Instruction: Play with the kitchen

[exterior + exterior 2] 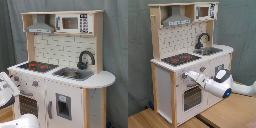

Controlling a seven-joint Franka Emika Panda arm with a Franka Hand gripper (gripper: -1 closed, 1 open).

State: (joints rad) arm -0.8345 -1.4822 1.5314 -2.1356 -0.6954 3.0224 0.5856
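Note:
The kitchen (65, 82) is a tall white and light-wood toy unit that shows in both exterior views. It has a black-and-red stovetop (39, 65), a black faucet (85, 59) over a sink (74, 73), a grey hood (40, 27) and a windowed oven door (191, 96). In the second exterior view my gripper (186, 76) reaches in from the second exterior view's right. It sits at the knob panel (203, 69) just above the oven door, below the stovetop (182, 59). In the first exterior view only a white part of my arm (6, 91) shows at the left edge.
A toy microwave (75, 22) sits on the top shelf beside the hood. The kitchen stands on a wooden tabletop (148, 120). A grey curtain (240, 30) hangs behind it. My arm's white link (220, 85) stretches across the cupboard front.

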